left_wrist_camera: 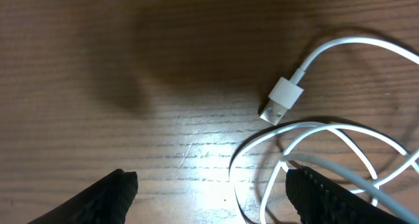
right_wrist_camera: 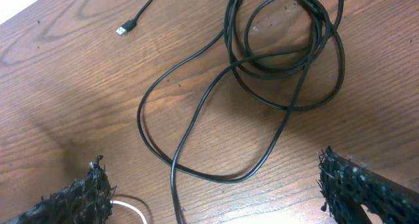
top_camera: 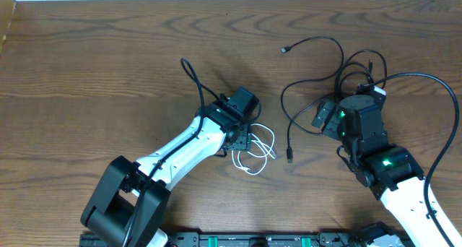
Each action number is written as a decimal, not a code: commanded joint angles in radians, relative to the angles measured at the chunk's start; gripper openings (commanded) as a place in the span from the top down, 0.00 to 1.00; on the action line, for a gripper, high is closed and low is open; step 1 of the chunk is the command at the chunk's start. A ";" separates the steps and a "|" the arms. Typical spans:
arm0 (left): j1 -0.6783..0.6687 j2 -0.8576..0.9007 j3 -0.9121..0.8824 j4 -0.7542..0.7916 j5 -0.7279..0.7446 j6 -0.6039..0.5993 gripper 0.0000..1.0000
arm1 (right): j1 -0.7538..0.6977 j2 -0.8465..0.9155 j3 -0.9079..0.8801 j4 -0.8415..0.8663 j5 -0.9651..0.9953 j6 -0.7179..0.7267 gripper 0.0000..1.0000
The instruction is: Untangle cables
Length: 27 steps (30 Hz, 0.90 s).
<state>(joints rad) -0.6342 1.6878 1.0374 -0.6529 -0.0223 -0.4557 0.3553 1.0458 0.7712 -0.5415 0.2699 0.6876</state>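
The white cable [top_camera: 260,152] lies in loose loops at the table's middle. Its plug [left_wrist_camera: 283,101] and loops [left_wrist_camera: 340,145] show in the left wrist view. My left gripper [top_camera: 242,140] hangs open just over the loops' left side, holding nothing [left_wrist_camera: 209,199]. Two black cables [top_camera: 339,63] are tangled at the right, in overlapping loops [right_wrist_camera: 281,54]. One plug [top_camera: 285,50] lies far left of the tangle [right_wrist_camera: 126,27]; another plug [top_camera: 289,158] lies nearer the front. My right gripper [top_camera: 326,117] is open and empty above the black loops' near side [right_wrist_camera: 219,198].
A thick black wire of the left arm [top_camera: 193,81] curls behind its wrist. A thick black wire of the right arm [top_camera: 444,110] arcs at the far right. A bit of the white cable [right_wrist_camera: 131,205] shows by the right gripper's left finger. The wooden table [top_camera: 86,74] is bare at the left.
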 commanded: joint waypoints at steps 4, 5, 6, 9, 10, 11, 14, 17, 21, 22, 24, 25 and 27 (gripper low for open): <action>-0.002 -0.008 -0.037 0.017 0.026 0.067 0.20 | -0.005 0.002 0.000 0.007 0.024 -0.012 0.01; -0.002 -0.008 -0.043 0.018 0.042 0.067 0.21 | -0.005 0.006 0.000 0.007 0.024 -0.012 0.01; -0.002 -0.008 -0.049 0.021 0.054 0.067 0.21 | -0.005 0.008 0.000 0.007 0.024 -0.012 0.01; -0.002 -0.008 -0.077 0.060 0.089 0.067 0.21 | -0.005 0.019 0.000 0.007 0.024 -0.012 0.01; -0.002 -0.008 -0.088 0.079 0.101 0.067 0.20 | -0.005 0.023 0.000 0.009 0.024 -0.012 0.01; -0.002 -0.008 -0.100 0.101 0.116 0.067 0.20 | -0.005 0.027 0.000 0.011 0.024 -0.012 0.01; -0.002 -0.008 -0.125 0.148 0.137 0.077 0.20 | -0.005 0.036 0.000 0.014 0.024 -0.012 0.01; -0.002 -0.008 -0.132 0.168 0.142 0.114 0.21 | -0.005 0.040 0.000 0.014 0.024 -0.012 0.01; -0.002 -0.008 -0.132 0.200 0.142 0.146 0.20 | -0.005 0.041 0.000 0.021 0.024 -0.012 0.01; -0.002 -0.008 -0.132 0.208 0.142 0.146 0.20 | -0.005 0.041 0.000 0.025 0.024 -0.012 0.01; -0.002 -0.008 -0.132 0.214 0.142 0.145 0.20 | -0.005 0.041 0.000 0.027 0.023 -0.011 0.01; -0.002 -0.007 -0.132 0.219 0.142 0.145 0.21 | -0.005 0.041 0.000 0.029 0.023 -0.011 0.01; -0.002 0.000 -0.133 0.234 0.142 0.145 0.21 | -0.005 0.041 0.000 0.029 0.023 -0.008 0.01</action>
<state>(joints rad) -0.6342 1.6878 0.9089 -0.4339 0.1108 -0.3344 0.3553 1.0855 0.7712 -0.5148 0.2703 0.6876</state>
